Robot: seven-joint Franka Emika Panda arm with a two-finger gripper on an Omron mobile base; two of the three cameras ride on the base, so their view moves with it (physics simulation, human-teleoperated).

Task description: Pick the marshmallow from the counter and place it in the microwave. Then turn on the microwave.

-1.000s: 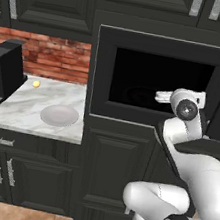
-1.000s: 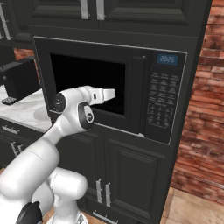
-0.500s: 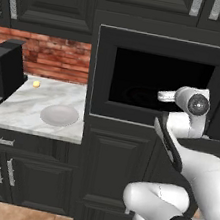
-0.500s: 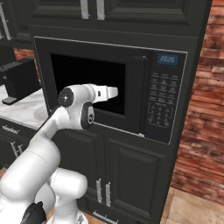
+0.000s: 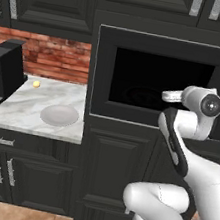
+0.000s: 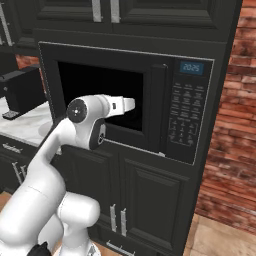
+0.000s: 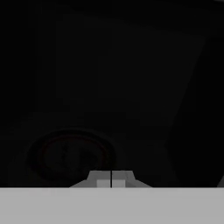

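Microwave [image 6: 125, 100] with its dark glass door closed is the landmark; its keypad [image 6: 182, 112] sits on its right side. In front of that glass hangs the gripper [image 7: 111, 179], its 2 fingers pressed together with nothing between them. Through the glass the turntable [image 7: 72, 155] shows faintly. Left of the microwave lies the counter [image 5: 25, 113], carrying 1 round grey plate [image 5: 59, 115], 1 yellow ball [image 5: 36, 84] and 1 coffee machine [image 5: 4, 71]. I cannot tell where the marshmallow is.
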